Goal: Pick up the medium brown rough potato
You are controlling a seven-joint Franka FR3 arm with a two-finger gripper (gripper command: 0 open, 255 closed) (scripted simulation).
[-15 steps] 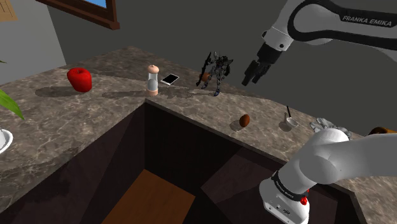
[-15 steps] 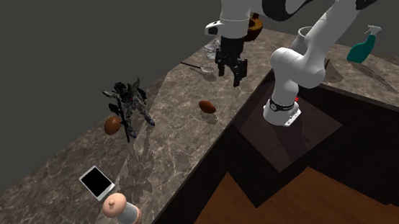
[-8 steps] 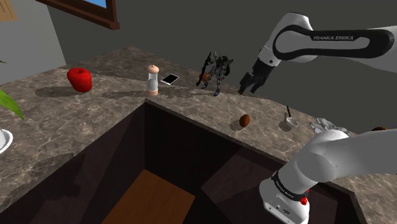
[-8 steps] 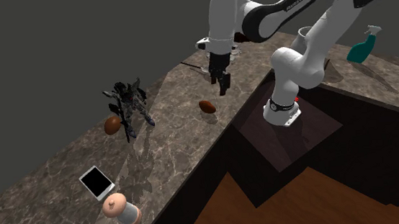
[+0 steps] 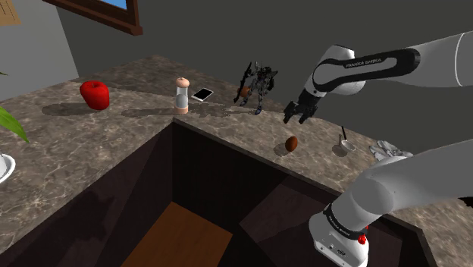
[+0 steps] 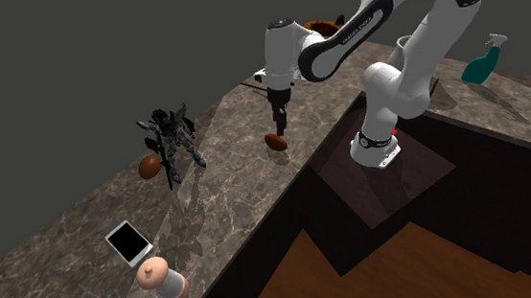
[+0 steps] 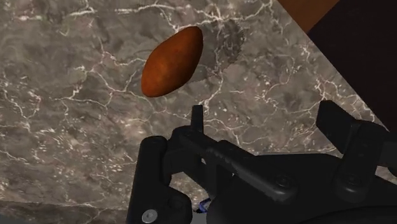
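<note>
A brown oval potato (image 5: 291,142) (image 6: 276,142) lies on the marbled counter (image 5: 129,121) close to its inner edge. My black gripper (image 5: 294,116) (image 6: 278,125) hangs a short way above it, pointing down, without touching it. In the wrist view the potato (image 7: 172,61) lies on the stone just beyond the gripper (image 7: 245,127). The fingers stand apart with nothing between them, so the gripper is open.
A dark action figure (image 5: 258,80) (image 6: 169,140) stands further along the counter with a second brown rounded thing (image 5: 243,92) (image 6: 149,166) beside it. A phone (image 5: 202,94), a shaker (image 5: 182,95), a red apple (image 5: 95,94) and a small cup (image 5: 345,143) also stand there. A dark recess (image 5: 220,190) drops beside the potato.
The arm has swung down and across the counter. The gripper has dropped from high beside the potato to just above it. The potato has not moved.
</note>
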